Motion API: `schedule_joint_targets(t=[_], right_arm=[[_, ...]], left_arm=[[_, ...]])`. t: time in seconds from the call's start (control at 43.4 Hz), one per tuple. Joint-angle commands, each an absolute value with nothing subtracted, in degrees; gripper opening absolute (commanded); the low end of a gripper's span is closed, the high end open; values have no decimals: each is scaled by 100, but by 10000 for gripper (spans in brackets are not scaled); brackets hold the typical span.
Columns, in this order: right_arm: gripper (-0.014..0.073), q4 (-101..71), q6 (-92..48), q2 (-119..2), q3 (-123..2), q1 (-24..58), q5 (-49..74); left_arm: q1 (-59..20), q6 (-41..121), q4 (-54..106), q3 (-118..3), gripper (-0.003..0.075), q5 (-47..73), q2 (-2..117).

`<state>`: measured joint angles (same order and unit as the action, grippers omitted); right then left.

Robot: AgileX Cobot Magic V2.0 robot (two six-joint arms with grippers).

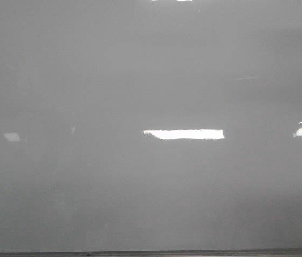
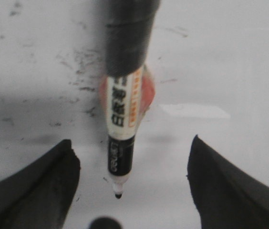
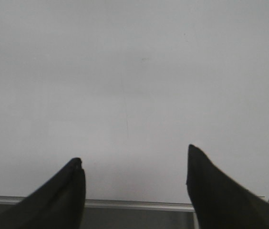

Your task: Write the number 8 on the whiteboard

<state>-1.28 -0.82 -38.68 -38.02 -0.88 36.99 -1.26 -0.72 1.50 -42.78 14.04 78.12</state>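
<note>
One whiteboard (image 1: 151,80) is seen filling the front view, glossy grey, with three bright light reflections (image 1: 184,134) and a thin edge strip (image 1: 194,252) along the bottom; no drawn figure can be made out on it. In the left wrist view, one marker (image 2: 121,124) with an uncapped black tip lies on the smudged board between the fingers of the left gripper (image 2: 132,191), whose jaws are spread apart and not touching it. The right gripper (image 3: 134,191) is held over bare board, its jaws likewise apart.

The whiteboard (image 2: 230,57) carries an uncapped marker (image 2: 121,129) lying between the left jaws, amid faint dark smudges (image 2: 79,62).
</note>
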Motion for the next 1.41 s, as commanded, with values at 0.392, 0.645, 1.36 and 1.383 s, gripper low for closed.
schedule_joint_targets(t=[0.392,0.645,1.36,1.383], right_arm=[[487,-152,-84,-3885,-4011,-70,3373],[487,-152,-84,-3885,-4011,-70,3373],[487,-152,-84,-3893,-4885,-70,4769],[487,-152,-84,-3893,-4885,-70,4741]], left_arm=[[-159,-62,52,-4468,291,372,8295],[-159,-62,0,-4468,151,347,8357],[-327,550,-110,-5163,-21,3737,6918],[-390,675,-77,-5276,-20,3988,6903]])
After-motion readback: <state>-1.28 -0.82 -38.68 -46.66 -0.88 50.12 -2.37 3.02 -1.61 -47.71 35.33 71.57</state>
